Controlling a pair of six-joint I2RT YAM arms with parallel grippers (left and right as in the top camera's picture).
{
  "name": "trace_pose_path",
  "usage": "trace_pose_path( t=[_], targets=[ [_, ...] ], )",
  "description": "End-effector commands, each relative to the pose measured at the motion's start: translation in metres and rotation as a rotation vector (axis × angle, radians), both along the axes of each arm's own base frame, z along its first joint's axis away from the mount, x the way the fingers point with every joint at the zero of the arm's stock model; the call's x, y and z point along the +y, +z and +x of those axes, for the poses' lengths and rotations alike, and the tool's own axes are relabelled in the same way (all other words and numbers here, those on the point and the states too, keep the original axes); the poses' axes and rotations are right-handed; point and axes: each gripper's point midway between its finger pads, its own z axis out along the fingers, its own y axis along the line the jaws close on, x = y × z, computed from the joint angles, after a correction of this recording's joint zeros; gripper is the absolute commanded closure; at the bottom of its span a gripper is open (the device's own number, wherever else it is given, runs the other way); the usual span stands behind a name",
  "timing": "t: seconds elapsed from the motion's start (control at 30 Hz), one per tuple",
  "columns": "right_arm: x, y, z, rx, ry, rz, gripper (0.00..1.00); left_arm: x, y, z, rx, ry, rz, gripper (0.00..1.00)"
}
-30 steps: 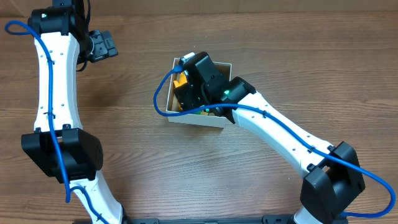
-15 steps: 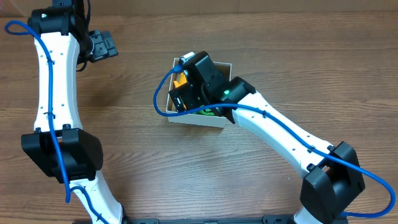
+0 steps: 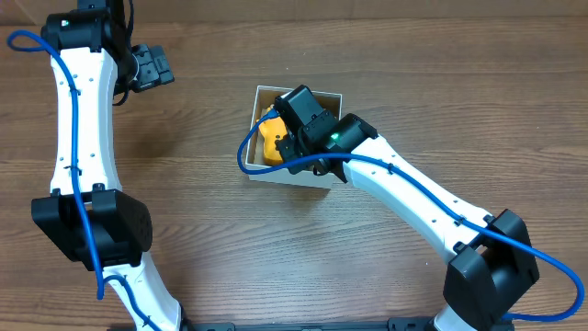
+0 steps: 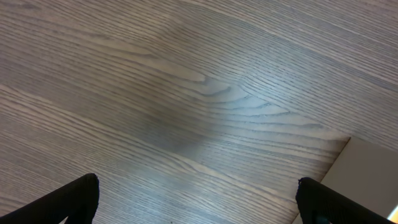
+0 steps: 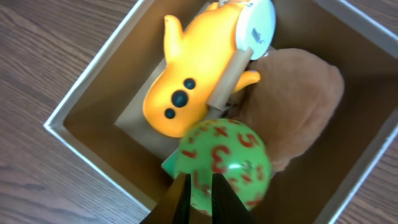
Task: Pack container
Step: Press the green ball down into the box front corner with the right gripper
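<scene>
The container [image 3: 287, 179] is a square shallow box with white walls and a brown floor, in the middle of the table. In the right wrist view its rim [image 5: 93, 81] frames a yellow plush toy [image 5: 193, 81], a green ball with red numbers [image 5: 227, 158] and a brown plush [image 5: 298, 106]. My right gripper [image 5: 199, 178] hovers just above the green ball, its fingers drawn close together with nothing between them. From overhead the right gripper [image 3: 292, 152] covers much of the box beside the yellow toy [image 3: 269, 142]. My left gripper [image 3: 165, 66] stands open at the far left over bare wood, also as left gripper [image 4: 198, 199].
Wood-grain tabletop [image 4: 186, 93] surrounds the box on all sides. A pale beige surface [image 4: 367, 168] shows at the lower right of the left wrist view. Blue cables [image 3: 246, 156] loop beside both arms.
My right gripper's jaws have come together from wide apart, and the gripper has shifted slightly right, uncovering the yellow toy in the box. The left arm has not moved.
</scene>
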Motion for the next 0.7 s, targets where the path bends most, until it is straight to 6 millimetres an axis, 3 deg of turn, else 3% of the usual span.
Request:
trace_pose_path(
  t=[0.0,0.3,0.5,0.6,0.67],
  targets=[
    [-0.007,-0.009,0.002,-0.006,-0.016,-0.032,0.86,0.000,0.004,0.003,-0.015,-0.001,0.003,0.00],
    [-0.015,-0.038,-0.008,0.033,-0.022,-0.060,0.86,0.000,0.004,0.003,-0.015,-0.001,0.003,0.00],
    [-0.012,-0.036,-0.006,0.024,-0.019,-0.043,0.86,0.000,0.004,0.003,-0.015,-0.001,0.003,0.00],
    [0.002,-0.031,-0.003,0.013,0.003,0.021,0.85,0.000,0.004,0.003,-0.015,-0.001,0.003,0.00],
    [0.011,-0.025,0.003,-0.013,0.014,0.067,0.75,0.000,0.004,0.003,-0.015,-0.001,0.003,0.00]
  ],
)
